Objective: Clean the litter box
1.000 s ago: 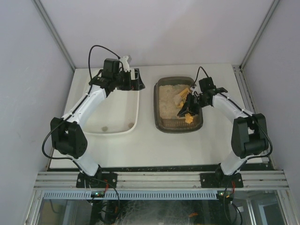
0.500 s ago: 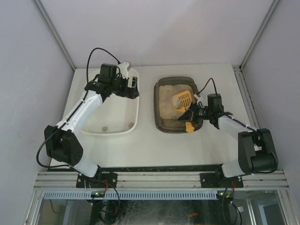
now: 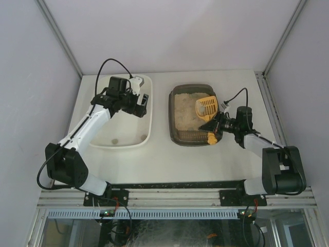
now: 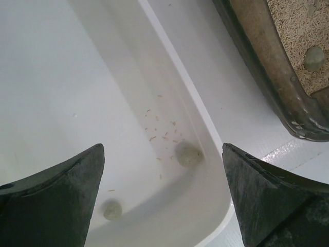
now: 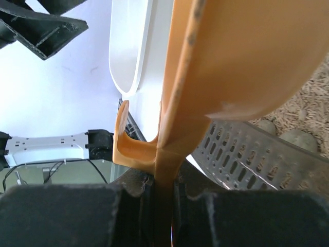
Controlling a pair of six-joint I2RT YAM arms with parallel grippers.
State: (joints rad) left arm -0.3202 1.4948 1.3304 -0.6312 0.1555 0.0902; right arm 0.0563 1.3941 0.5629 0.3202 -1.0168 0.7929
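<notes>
Right fingers (image 3: pixel 215 125) clamped the yellow scoop (image 3: pixel 205 106) over the litter box (image 3: pixel 170 113) on the tabletop (image 3: pixel 159 164); left fingers (image 3: pixel 143 101) stood open above the white tub (image 3: pixel 150 123). Scooping was the step, the scoop perhaps loaded; next, a level carry.

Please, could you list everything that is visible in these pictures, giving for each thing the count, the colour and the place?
table: one, white, under everything
litter box: one, dark brown-grey with beige litter, right of the table's centre
white tub: one, white, left of the litter box
scoop: one, yellow-orange, slotted, over the litter box's right side
clumps in the tub: two, grey-green, on the tub floor at its near end
clump on the litter: at least one, grey
left gripper: one, black, open, above the white tub
right gripper: one, black, shut on the scoop's handle, at the litter box's right rim
</notes>
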